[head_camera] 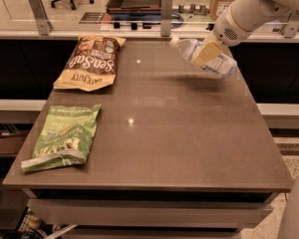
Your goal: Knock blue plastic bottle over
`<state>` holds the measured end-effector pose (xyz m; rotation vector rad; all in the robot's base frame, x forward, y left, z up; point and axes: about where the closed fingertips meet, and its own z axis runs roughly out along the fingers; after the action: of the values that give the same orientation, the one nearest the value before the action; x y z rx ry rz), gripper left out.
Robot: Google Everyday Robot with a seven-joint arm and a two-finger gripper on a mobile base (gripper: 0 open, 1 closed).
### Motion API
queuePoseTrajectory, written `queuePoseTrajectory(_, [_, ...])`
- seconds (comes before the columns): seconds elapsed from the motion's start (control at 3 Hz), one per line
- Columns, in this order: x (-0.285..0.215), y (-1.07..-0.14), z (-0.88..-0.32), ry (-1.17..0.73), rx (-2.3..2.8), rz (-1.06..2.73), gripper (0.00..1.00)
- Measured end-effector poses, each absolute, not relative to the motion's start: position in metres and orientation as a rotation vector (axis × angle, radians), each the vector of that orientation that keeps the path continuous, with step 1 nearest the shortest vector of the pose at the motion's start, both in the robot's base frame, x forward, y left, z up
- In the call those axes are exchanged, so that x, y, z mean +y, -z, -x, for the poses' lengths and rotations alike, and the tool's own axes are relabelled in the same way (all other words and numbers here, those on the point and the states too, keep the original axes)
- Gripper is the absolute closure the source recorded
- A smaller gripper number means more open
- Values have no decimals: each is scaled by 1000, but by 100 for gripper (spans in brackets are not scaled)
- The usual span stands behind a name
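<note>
- I see the arm (254,6) come in from the upper right, beyond the far right corner of the worktop (179,148). Its white forearm slopes down and to the left towards that corner.
- The wrist ends in a rounded white housing. Below it the pincer (205,55) points down and leftward over the worktop, close to the far edge and a little in from the right edge.
- The pincer is clamped around the blue plastic bottle (223,65). One pale yellowish finger (207,52) lies across the front of the bottle's middle, and the other finger is hidden behind it.
- The bottle is tipped far over, nearly on its side. Its white cap aims left and towards the far edge, and its base aims towards the right edge and sits lower.
- A soft shadow lies on the worktop under the bottle, so I read the bottle as held above the surface. I cannot tell whether its base end touches.
- A brown chip bag (89,62) lies flat near the far left corner, well apart from the bottle.
- A green chip bag (65,136) lies flat along the left edge, nearer the front left corner, just in front of the brown one and not touching it.
</note>
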<state>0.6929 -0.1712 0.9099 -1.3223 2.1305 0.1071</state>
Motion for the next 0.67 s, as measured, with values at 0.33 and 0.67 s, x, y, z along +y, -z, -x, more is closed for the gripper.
queuePoseTrajectory(0.33, [-162,-891,-695,-128,2162,1366,100])
queuePoseTrajectory(0.67, [-152,-866,-693,-152,2212,1419,100])
